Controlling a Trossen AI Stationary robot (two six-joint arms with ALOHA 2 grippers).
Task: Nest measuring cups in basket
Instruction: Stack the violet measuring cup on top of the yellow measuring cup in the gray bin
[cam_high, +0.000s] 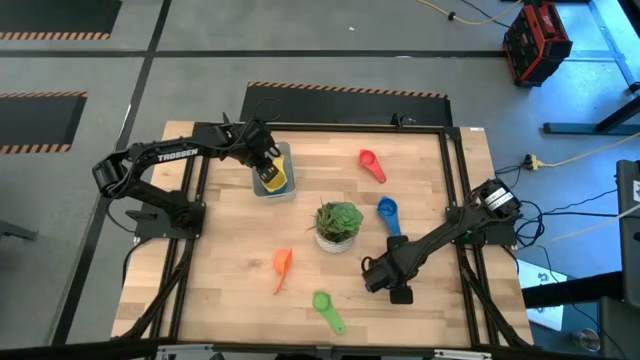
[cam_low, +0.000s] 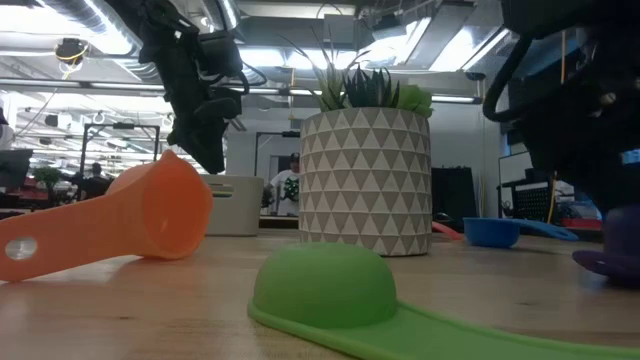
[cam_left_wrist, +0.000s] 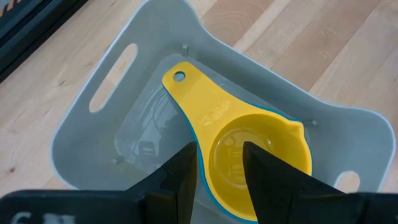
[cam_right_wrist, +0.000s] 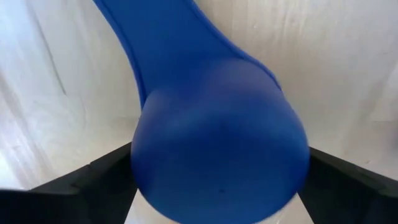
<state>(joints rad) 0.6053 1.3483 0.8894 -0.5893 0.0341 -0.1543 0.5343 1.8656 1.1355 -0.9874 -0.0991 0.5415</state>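
The grey-white basket (cam_high: 285, 152) (cam_left_wrist: 93, 134) stands at the table's far left. In it lies the yellow cup (cam_left_wrist: 249, 143), nested in the light blue cup (cam_left_wrist: 200, 177). My left gripper (cam_high: 266, 166) (cam_left_wrist: 219, 149) is open just above the yellow cup's bowl, its fingers either side of the bowl's wall. My right gripper (cam_high: 398, 292) (cam_right_wrist: 221, 180) is open near the table's near right, one finger on each side of the upturned purple cup (cam_right_wrist: 217, 143) (cam_low: 610, 262). The red (cam_high: 372, 165), blue (cam_high: 388, 211), orange (cam_high: 282, 267) and green (cam_high: 327, 309) cups lie loose on the table. My right gripper comes down from above with its fingers (cam_right_wrist: 93, 180) on either side of the purple cup's upturned bowl (cam_right_wrist: 149, 155). The cup lies mouth down on the table. I cannot tell whether the fingers touch it.
A white patterned pot with a green plant (cam_high: 338, 225) (cam_low: 365, 175) stands mid-table between the two arms. The blue cup lies just right of it, and the orange and green cups lie toward the near edge. A black frame rims the table.
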